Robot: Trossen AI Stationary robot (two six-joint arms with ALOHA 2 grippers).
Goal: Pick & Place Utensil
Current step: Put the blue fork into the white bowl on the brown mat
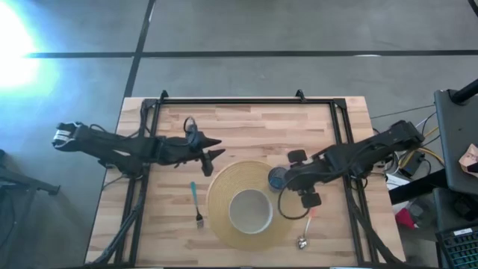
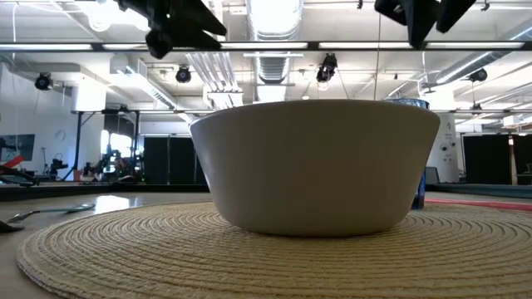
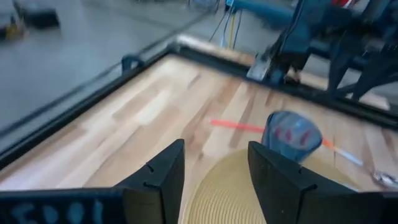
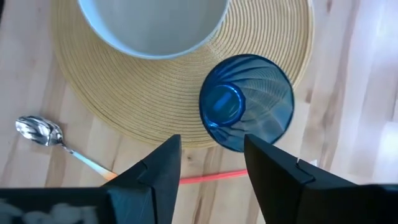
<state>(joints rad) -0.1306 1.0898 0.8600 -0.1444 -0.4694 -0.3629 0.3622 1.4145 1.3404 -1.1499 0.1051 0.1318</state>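
Cup (image 1: 277, 178) & bowl (image 1: 249, 210) crowd mat (image 1: 220, 217); bare wood by fork (image 1: 196, 204).

Two dark arms, angular black fingers

White bowl (image 1: 249, 210), blue cup (image 4: 247, 102), tan mat (image 1: 224, 187)

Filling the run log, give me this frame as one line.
left gripper: open, empty, above table beside placemat | right gripper: open, empty, above blue cup | fork, spoon: on table | bowl: on placemat
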